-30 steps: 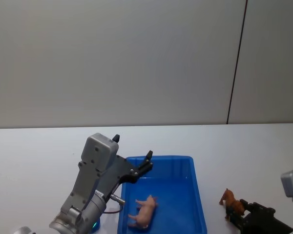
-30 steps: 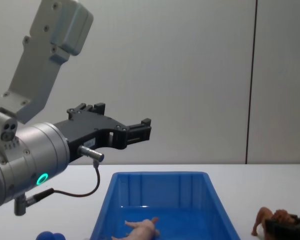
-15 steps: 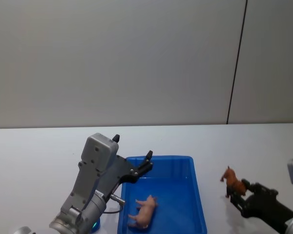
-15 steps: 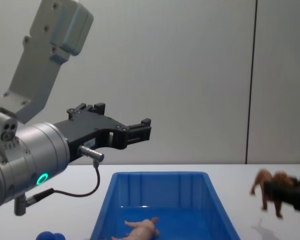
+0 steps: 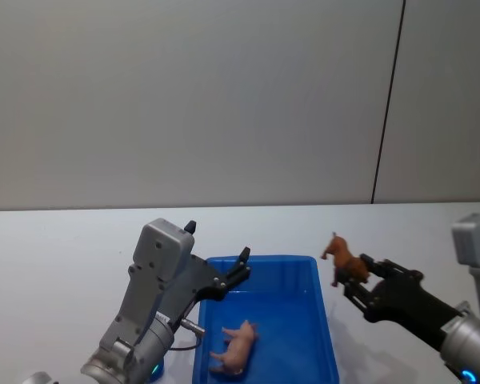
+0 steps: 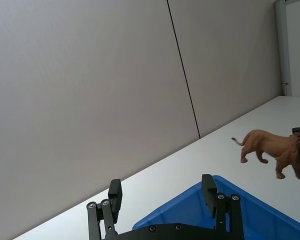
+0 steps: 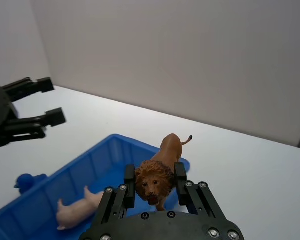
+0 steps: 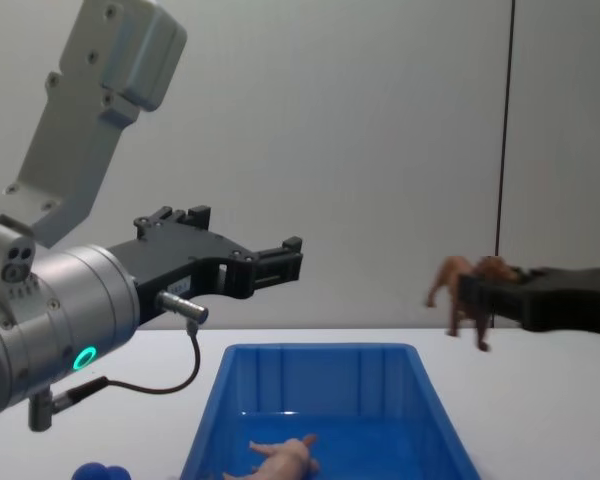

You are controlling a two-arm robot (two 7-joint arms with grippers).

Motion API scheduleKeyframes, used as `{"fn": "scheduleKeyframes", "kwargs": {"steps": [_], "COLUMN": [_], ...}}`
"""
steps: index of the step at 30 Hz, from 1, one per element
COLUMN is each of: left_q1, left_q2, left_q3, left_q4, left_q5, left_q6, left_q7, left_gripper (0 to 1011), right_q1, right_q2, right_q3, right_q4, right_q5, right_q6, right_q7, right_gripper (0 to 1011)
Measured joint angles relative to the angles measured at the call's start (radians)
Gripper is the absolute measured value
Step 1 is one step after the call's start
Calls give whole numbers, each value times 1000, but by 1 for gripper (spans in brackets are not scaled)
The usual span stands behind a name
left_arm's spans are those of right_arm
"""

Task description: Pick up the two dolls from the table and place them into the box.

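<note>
Right gripper [image 5: 354, 280] pinching the lion [image 5: 342, 256] at the mane, high in the air above the table [image 5: 64, 248], just beside the far right corner of the box [image 5: 326, 328]. Lion roughly level, legs down, tail end pointing away from the gripper, feet clear of table and box alike. Pig [image 5: 236, 348] lying on its side on the box floor, nearer the near left corner. Left gripper [image 5: 218, 240] spread wide and empty, poised over the far left corner of the box, well apart from lion and pig.
</note>
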Motion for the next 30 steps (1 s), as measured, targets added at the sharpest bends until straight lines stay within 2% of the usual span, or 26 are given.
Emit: {"fn": "scheduleKeyframes", "kwargs": {"steps": [11, 19, 20, 23, 26, 30], "left_q1": [0, 0, 0, 0, 0, 0], "left_q2": [0, 0, 0, 0, 0, 0], "left_q3": [0, 0, 0, 0, 0, 0], "left_q4": [0, 0, 0, 0, 0, 0], "left_q5": [0, 0, 0, 0, 0, 0], "left_q6": [0, 0, 0, 0, 0, 0], "left_q7": [0, 0, 0, 0, 0, 0], "left_gripper": [1001, 1001, 1001, 1001, 1001, 1001], "right_q1": [52, 67, 68, 68, 66, 61], "right_q2": [-54, -70, -70, -69, -62, -51], "right_q3": [-46, -63, -64, -64, -59, -50], "right_q4": [41, 63, 66, 70, 75, 77], "right_q5": [-39, -56, -58, -58, -58, -55], "right_q6": [36, 44, 44, 44, 41, 35], "right_q7": [78, 99, 99, 98, 86, 74], "right_gripper": [448, 705, 761, 816, 937, 997]}}
